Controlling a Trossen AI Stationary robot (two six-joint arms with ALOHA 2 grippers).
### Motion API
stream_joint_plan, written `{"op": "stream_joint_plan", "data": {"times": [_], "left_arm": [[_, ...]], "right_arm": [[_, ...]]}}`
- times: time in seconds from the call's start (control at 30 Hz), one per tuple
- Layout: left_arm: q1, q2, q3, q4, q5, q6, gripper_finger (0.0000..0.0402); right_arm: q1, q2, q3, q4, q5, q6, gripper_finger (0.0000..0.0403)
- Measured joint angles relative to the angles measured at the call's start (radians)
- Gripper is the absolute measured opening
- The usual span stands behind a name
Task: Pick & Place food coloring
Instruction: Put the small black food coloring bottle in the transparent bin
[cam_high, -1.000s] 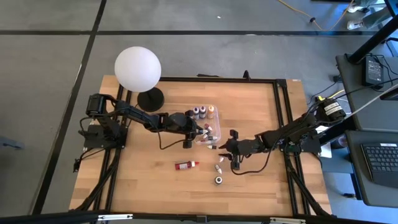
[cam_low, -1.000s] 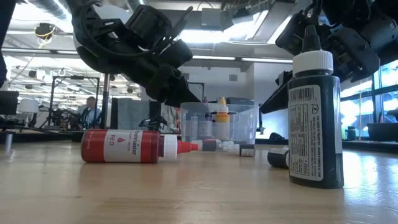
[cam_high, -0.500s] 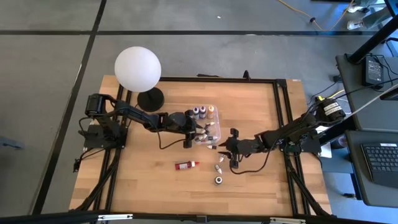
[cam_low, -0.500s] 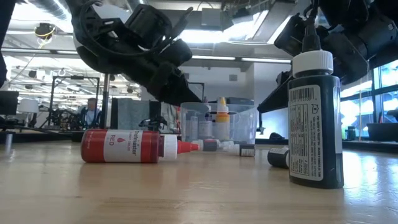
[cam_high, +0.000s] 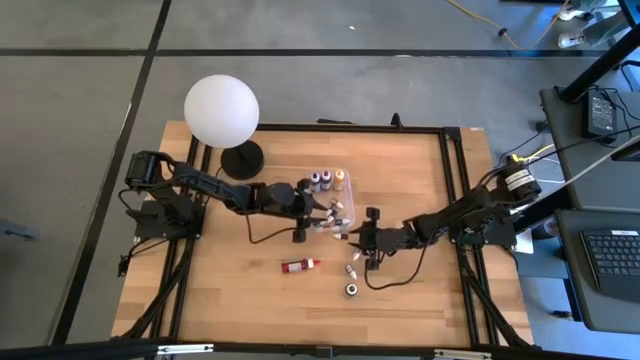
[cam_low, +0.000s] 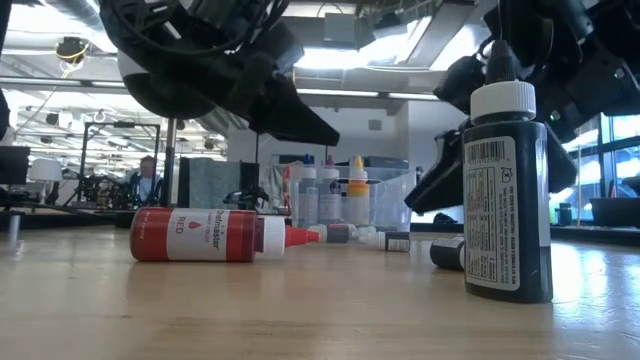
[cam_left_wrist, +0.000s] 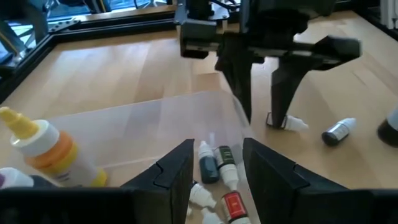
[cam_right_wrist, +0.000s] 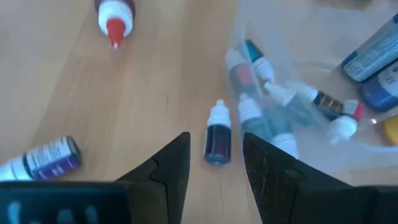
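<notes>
Right gripper is lining up over a small dark bottle beside the clear box

The right gripper (cam_right_wrist: 214, 163) is hovering with fingers parted and empty, the small dark bottle (cam_right_wrist: 217, 133) lying between them on the table (cam_high: 420, 180). It is better descending straight, closing on the body. The left gripper (cam_left_wrist: 214, 165), open and empty, is hanging over the clear box (cam_left_wrist: 149, 124) of bottles.
</notes>
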Motion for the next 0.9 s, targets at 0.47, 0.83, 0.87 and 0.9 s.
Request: {"op": "stream_joint_plan", "data": {"times": [0.47, 0.83, 0.87, 0.9], "left_arm": [[-0.018, 0.000, 0.000, -0.003, 0.000, 0.000, 0.0135], [-0.018, 0.000, 0.000, -0.024, -0.001, -0.001, 0.0137], [-0.018, 0.000, 0.000, -0.026, -0.001, -0.001, 0.0136], [-0.018, 0.000, 0.000, -0.026, -0.001, 0.000, 0.0135]], "right_arm": [[-0.002, 0.126, 0.054, 0.067, 0.053, -0.030, 0.0152], [-0.037, 0.164, 0.116, -0.076, 0.027, 0.041, 0.0151], [-0.040, 0.164, 0.116, -0.076, 0.020, 0.044, 0.0150], [-0.044, 0.164, 0.116, -0.077, 0.011, 0.051, 0.0147]]}}
